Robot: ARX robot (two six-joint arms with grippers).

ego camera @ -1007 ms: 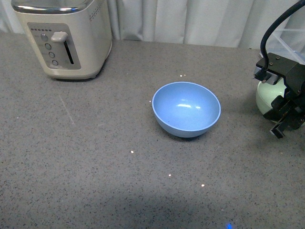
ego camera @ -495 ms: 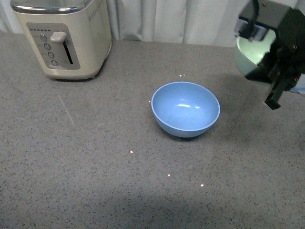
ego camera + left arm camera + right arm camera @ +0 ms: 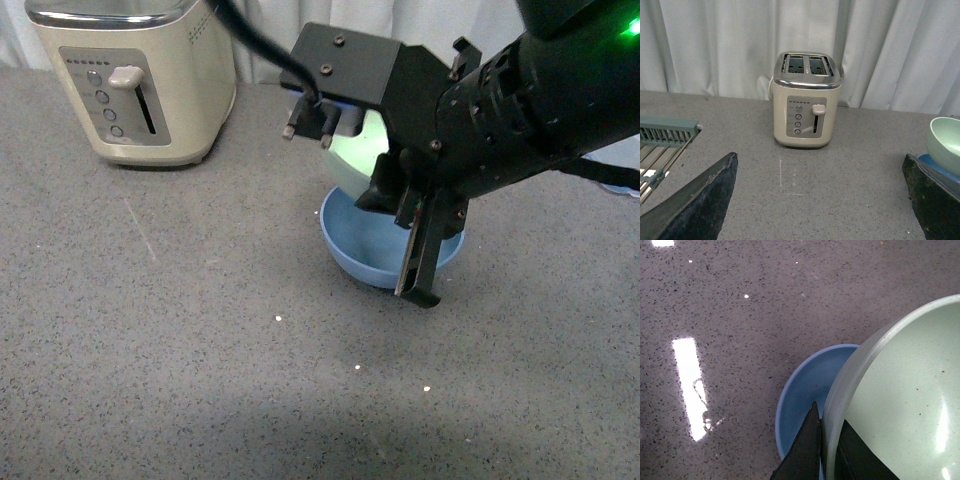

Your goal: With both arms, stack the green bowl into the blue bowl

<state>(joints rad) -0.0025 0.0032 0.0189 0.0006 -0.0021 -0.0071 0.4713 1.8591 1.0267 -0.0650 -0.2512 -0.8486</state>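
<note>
**Front view.** The right gripper (image 3: 405, 235) is pinching the rim of the round pale mint-green plastic bowl (image 3: 358, 150). One finger runs down the outer wall and the other is hidden. The bowl hangs tilted, clear of the grey speckled tabletop (image 3: 200, 350), over the 12 o'clock rim of the round light blue plastic bowl (image 3: 365, 245), which stands on the table. A cream boxy toaster (image 3: 130, 80) sits at 10 o'clock from the blue bowl, well apart.

**Left wrist view.** The left gripper (image 3: 819, 165) is spread wide and holds nothing. Both bowls show only at the frame's edge, just beside one finger. A teal slatted rack (image 3: 665, 132) lies by the other.

**Right wrist view.** Both fingers (image 3: 807, 450) clamp the green rim. The blue hollow lies below, only partly under the carried bowl.

**Assessment.** The right arm is the nearer. The blue bowl's centre appears to lie toward 6 o'clock of the carried bowl, so shifting that way and levelling should come before lowering.
</note>
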